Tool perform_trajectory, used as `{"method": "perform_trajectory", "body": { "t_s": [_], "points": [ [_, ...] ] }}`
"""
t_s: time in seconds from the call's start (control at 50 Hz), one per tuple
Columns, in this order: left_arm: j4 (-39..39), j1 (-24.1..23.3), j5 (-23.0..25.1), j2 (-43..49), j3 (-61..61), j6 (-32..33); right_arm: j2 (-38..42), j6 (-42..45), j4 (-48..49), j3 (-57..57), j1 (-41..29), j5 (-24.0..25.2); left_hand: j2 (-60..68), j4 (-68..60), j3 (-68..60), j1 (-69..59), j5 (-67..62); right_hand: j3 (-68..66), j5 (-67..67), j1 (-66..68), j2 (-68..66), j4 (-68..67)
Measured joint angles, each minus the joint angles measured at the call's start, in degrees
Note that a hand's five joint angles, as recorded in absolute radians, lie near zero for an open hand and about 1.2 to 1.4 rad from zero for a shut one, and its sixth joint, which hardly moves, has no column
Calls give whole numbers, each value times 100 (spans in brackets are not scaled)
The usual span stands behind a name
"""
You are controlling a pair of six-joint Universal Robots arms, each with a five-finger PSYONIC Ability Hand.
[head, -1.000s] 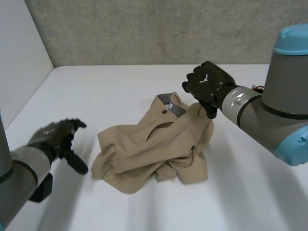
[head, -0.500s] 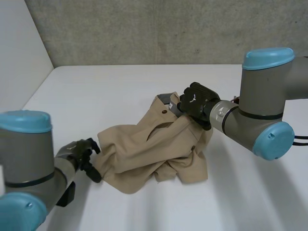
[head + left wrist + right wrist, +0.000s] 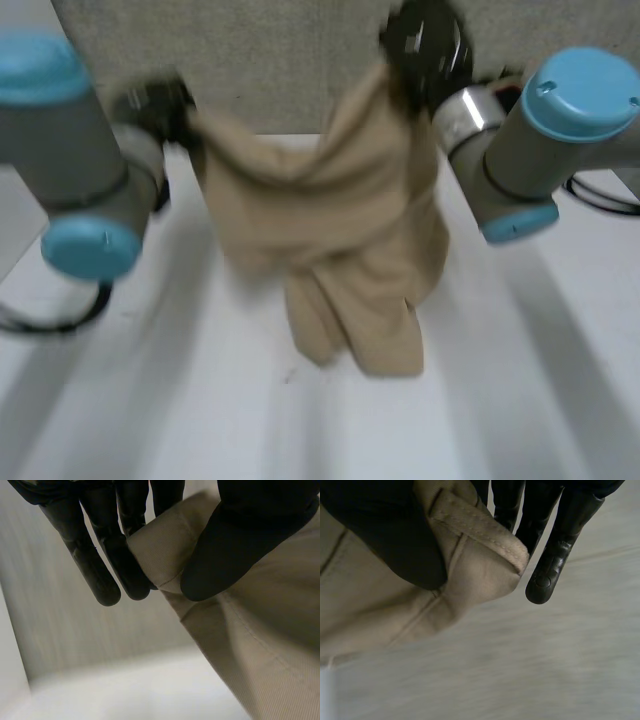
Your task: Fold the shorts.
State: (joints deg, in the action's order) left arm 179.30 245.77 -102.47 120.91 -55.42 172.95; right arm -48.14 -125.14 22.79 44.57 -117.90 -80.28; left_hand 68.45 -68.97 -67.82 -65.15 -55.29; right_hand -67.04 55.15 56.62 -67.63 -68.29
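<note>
A white table (image 3: 150, 410) lies in the near ground, its top plain and smooth. Along the table's far edge stands a grey concrete wall (image 3: 280, 60), rough and mottled, meeting the top in a straight line. At the table's left side rises a white panel (image 3: 9, 645), which joins the table and the concrete wall in a corner. The right wrist view has a pale grey surface (image 3: 520, 670), too blurred to tell whether it is table or wall
</note>
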Motion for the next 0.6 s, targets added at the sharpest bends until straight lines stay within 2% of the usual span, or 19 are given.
{"method": "perform_trajectory", "body": {
  "t_s": [0.04, 0.08, 0.1, 0.14, 0.26, 0.42, 0.56, 0.6],
  "points": [
    [176, 11, -97, 2, 555, 124, -16, -95, 615, -125, 2, -48, 0, 0, -6, 0, 0, 0, 0, 13, 0, 0],
    [176, 11, -97, 2, 555, 124, -16, -95, 615, -125, 2, -48, 0, 0, -6, 0, 0, 0, 0, 13, 0, 0],
    [716, 26, -181, -109, 1211, 488, -123, -346, 1592, -254, 15, -131, 1, -15, -17, 0, 0, 0, 0, 32, 0, 0],
    [1182, 23, -172, -282, 1409, 786, -248, -591, 2089, -245, 30, -216, 1, -16, -17, 0, 0, 0, 0, 32, 0, 0],
    [2297, 15, 117, -1003, 833, 1380, -662, -1322, 2549, 253, 127, -460, 1, -16, -17, 0, 0, 0, 0, 32, 0, 0],
    [2489, 45, 309, -1236, -820, 1457, -1010, -1702, 2131, 1424, 296, -467, 2, -17, -17, 0, 0, 0, 0, 32, 0, -1],
    [2402, 47, 331, -1245, -2847, 1470, -1119, -1856, 588, 2769, 331, -12, 10, -17, -23, 0, 0, -46, 0, 32, 0, -3],
    [2352, 26, 333, -1249, -3487, 1480, -1117, -1868, -174, 3154, 329, 189, 16, -19, -26, 0, 0, -62, 0, 32, 0, -3]
  ]
}}
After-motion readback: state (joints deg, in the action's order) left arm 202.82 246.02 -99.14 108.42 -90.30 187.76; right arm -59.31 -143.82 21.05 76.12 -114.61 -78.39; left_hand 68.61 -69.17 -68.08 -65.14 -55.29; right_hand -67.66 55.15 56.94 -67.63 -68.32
